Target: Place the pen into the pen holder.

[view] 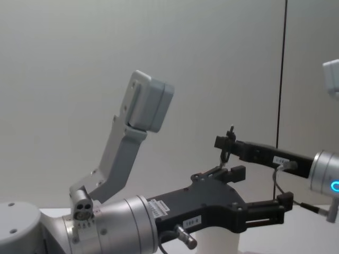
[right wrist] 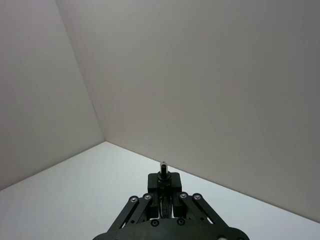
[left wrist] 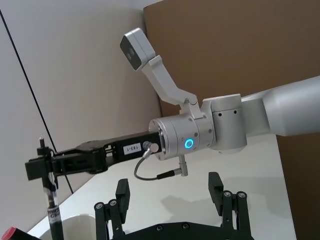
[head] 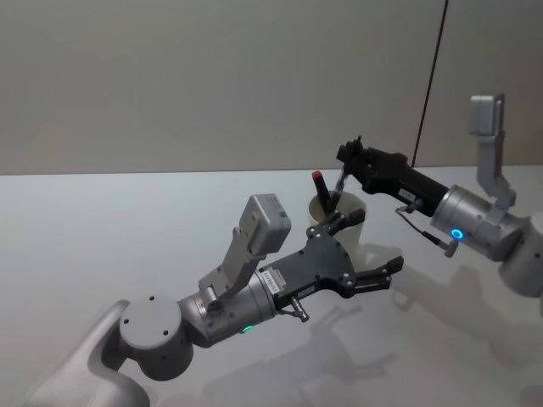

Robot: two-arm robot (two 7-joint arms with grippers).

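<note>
The pen holder (head: 357, 243) is a white paper cup on the table, and a red-capped marker (head: 319, 181) stands in it. My right gripper (head: 349, 158) hovers just above the cup, shut on a thin dark pen (head: 338, 184) that hangs upright. In the left wrist view the pen (left wrist: 51, 201) reaches down to the cup's rim (left wrist: 75, 219). My left gripper (head: 369, 246) is open and holds nothing. Its fingers (left wrist: 122, 192) stand beside the cup, not around it. The chest view shows the left gripper (view: 262, 185) over the cup (view: 222, 244).
The white table (head: 127, 229) stretches away on the left and near side. A grey wall stands behind it, with a black cable (head: 431, 76) running down it. A brown board (left wrist: 225, 45) rises behind the right arm.
</note>
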